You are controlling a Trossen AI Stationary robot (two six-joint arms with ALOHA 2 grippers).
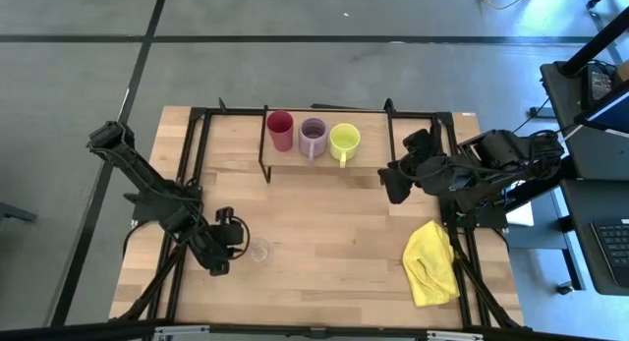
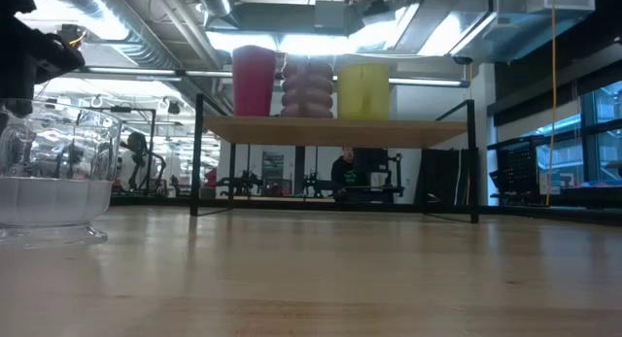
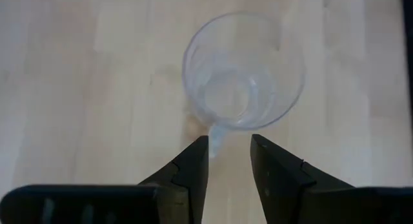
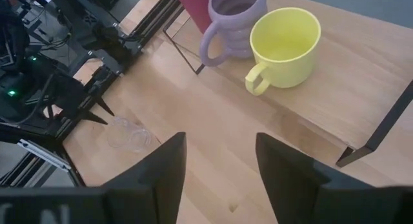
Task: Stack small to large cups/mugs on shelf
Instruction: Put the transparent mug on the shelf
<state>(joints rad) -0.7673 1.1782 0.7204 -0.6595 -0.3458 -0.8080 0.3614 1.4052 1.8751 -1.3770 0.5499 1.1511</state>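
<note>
The left tool [image 1: 239, 245] sits low over the near-left part of the surface [image 1: 324, 233], its two dark fingers [image 3: 193, 169] spread a little apart and holding nothing. In the left wrist view the tips point at the tiny clear glass [image 3: 243, 72], which stands upright on the bare wood just beyond them; the small handle of the glass reaches toward the gap between the tips, but neither finger is closed against it. From above, the glass [image 1: 260, 251] lies just beside the tool, on the side toward the middle of the surface. In the low view it looms large at the left edge, resting flat on the wood.

The right tool [image 1: 391, 184] hangs over the right part of the surface, near the right end of the shelf [image 1: 369, 156], with its fingers [image 4: 164, 175] partly open and empty.

The shelf, a light board on a thin black wire frame, stands at the far middle of the surface. Three vessels stand upright on it in a row: the red cup [image 1: 280, 130] at the left, the lilac mug [image 1: 313, 139] in the middle and the yellow-green mug [image 1: 344, 141] at the right. The lilac and yellow-green mugs stand close together, their handles turned toward the near side. The clear glass is well apart from the shelf.

A crumpled yellow cloth [image 1: 430, 264] lies on the near-right part of the surface, near the right arm's base.
</note>
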